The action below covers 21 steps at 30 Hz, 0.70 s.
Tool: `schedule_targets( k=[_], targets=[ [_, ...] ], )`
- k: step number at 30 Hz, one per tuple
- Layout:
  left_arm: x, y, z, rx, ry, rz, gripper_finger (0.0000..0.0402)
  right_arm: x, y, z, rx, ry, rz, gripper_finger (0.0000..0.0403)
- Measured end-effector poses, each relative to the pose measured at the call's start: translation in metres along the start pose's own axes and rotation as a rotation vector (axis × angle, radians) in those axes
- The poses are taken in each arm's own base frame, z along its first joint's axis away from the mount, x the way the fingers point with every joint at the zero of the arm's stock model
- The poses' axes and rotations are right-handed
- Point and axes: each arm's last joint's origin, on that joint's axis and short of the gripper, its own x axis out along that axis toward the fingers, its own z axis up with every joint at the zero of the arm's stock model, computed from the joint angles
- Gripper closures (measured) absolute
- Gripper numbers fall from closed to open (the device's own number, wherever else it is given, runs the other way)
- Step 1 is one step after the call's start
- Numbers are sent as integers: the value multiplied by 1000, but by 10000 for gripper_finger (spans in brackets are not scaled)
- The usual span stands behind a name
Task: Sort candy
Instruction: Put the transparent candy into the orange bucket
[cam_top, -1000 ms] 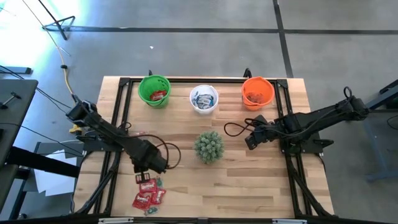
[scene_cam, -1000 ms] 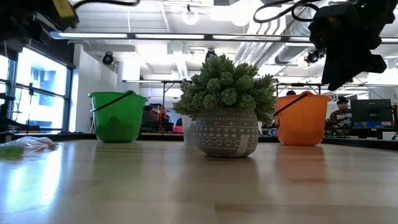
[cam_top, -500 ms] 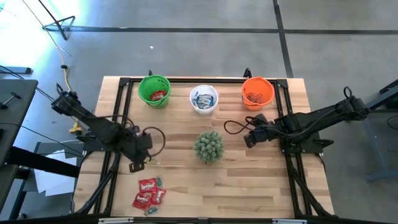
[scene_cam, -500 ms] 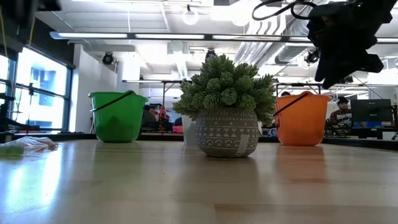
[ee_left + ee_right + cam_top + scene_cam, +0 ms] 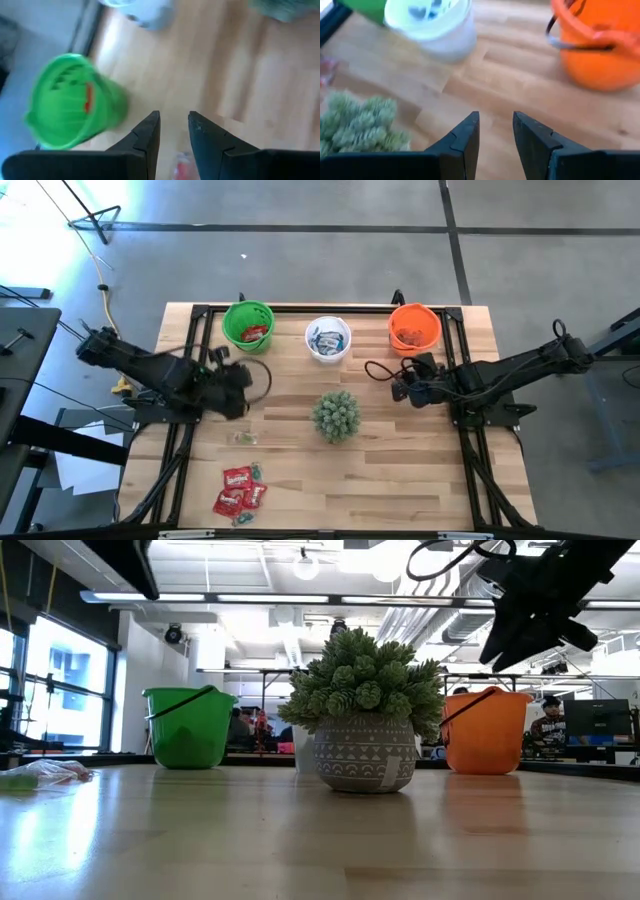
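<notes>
A pile of red-wrapped candy [image 5: 240, 490] lies near the table's front left, and one small loose candy [image 5: 245, 437] lies just beyond it. My left gripper [image 5: 238, 376] hangs above the table just in front of the green cup [image 5: 248, 326]. It is part open and empty. My right gripper [image 5: 404, 390] waits open in front of the orange cup [image 5: 414, 328], nothing between its fingers [image 5: 465, 135]. The white cup [image 5: 328, 340], holding light blue candy, stands between the two cups. My left gripper has nothing between its two fingers. The fingers slant downward toward the table's right, and they are lifted clear of the table.
A spiky green plant in a grey pot [image 5: 336, 415] stands mid-table between the arms. The green cup holds red candy [image 5: 88, 98]. Bare wood lies around the plant and along the front right. Black frame rails run along the table's edges.
My left gripper has risen from the candy pile and gone toward the table's far edge, to just in front of the green cup, turning its wrist as it went. The one loose candy stays where it was working. My right gripper has moved a little toward the far edge and turned its wrist.
</notes>
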Motion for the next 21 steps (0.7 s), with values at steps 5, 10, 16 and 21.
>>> schedule_targets(
  k=[5, 10, 16, 21],
  targets=[
    [-2, 23, 0, -110, -20, 16, 312, 4, -2, 5, 20, -33, -32, 289],
    [-2, 28, 4, -176, -20, -95, 312, 11, -3, 7, 69, 95, -17, 289],
    [12, 22, -11, -143, 27, -190, 312, 23, 4, 9, 74, 152, 12, 289],
    [28, 14, -29, -219, 96, -305, 312, 38, 18, 9, -1, 194, 88, 289]
  ],
)
